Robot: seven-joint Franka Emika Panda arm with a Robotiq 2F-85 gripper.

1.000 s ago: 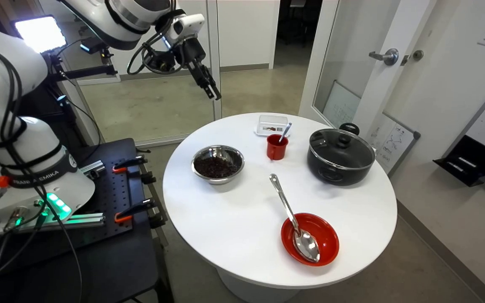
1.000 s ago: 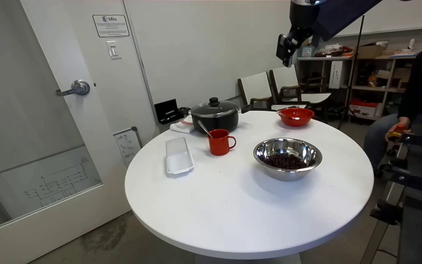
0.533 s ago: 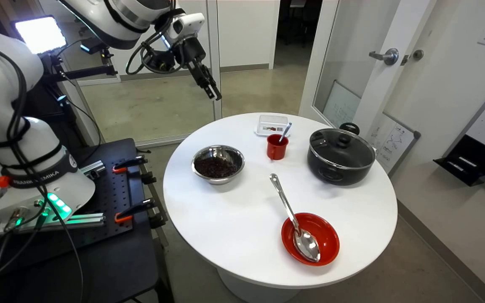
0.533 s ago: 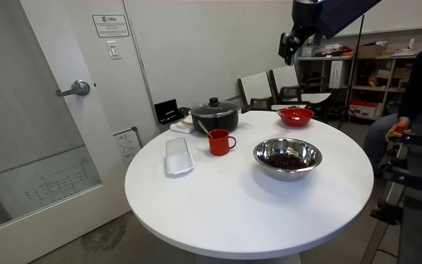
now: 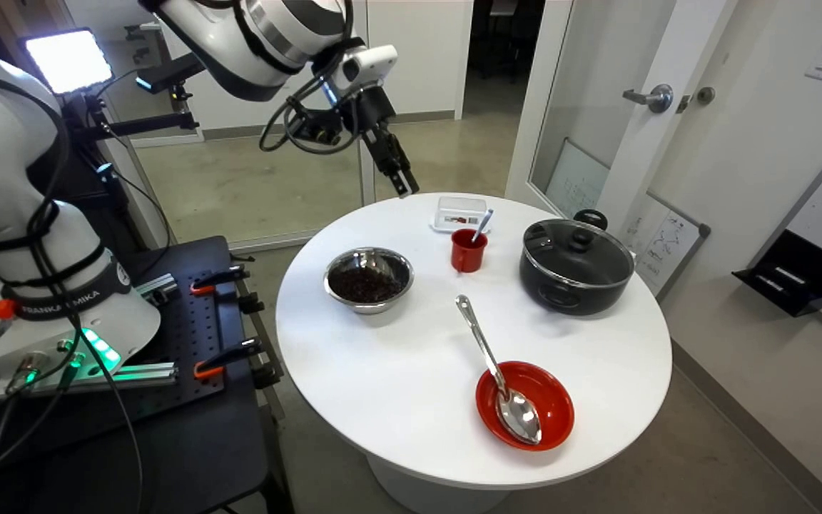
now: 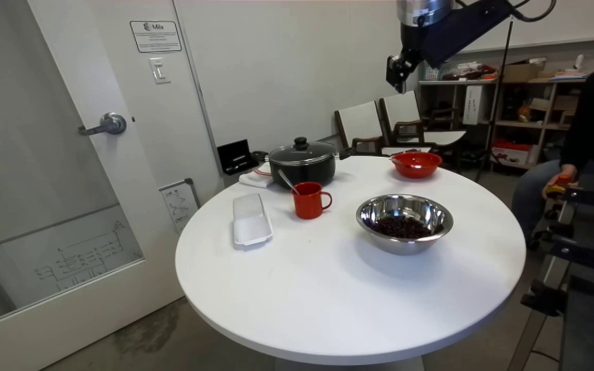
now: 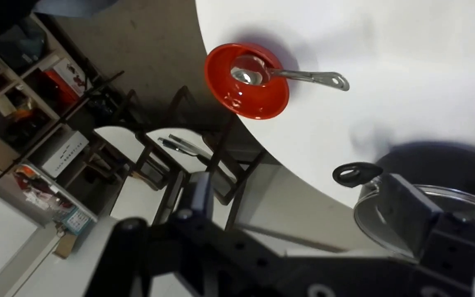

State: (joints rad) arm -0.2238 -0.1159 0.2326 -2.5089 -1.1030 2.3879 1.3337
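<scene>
My gripper (image 5: pixel 407 187) hangs high above the far side of the round white table in an exterior view, touching nothing. In the wrist view its jaws stand wide apart with nothing held between them. A steel bowl (image 6: pixel 405 247) with small dark pieces (image 6: pixel 400 225) sits on the table. Nearby stand a red mug (image 5: pixel 469 253) with a utensil handle sticking out and a clear-and-white plastic container (image 6: pixel 252 226). A metal spoon (image 7: pixel 303 76) lies across a red bowl (image 7: pixel 258 105). The lidded black pot (image 5: pixel 574 291) is partly hidden behind one finger in the wrist view.
A white cloth (image 6: pixel 256 178) lies beside the pot. The round table (image 5: pixel 382 364) stands against a black bench (image 5: pixel 190 442) bearing the arm's base. Chairs (image 6: pixel 361 121) and shelves (image 6: pixel 518 103) are behind, and a person sits at the edge of an exterior view.
In the last half second the arm has swung out over the table's far edge, the gripper moving right and lower in an exterior view. Jaws stay open; the tabletop things have not moved.
</scene>
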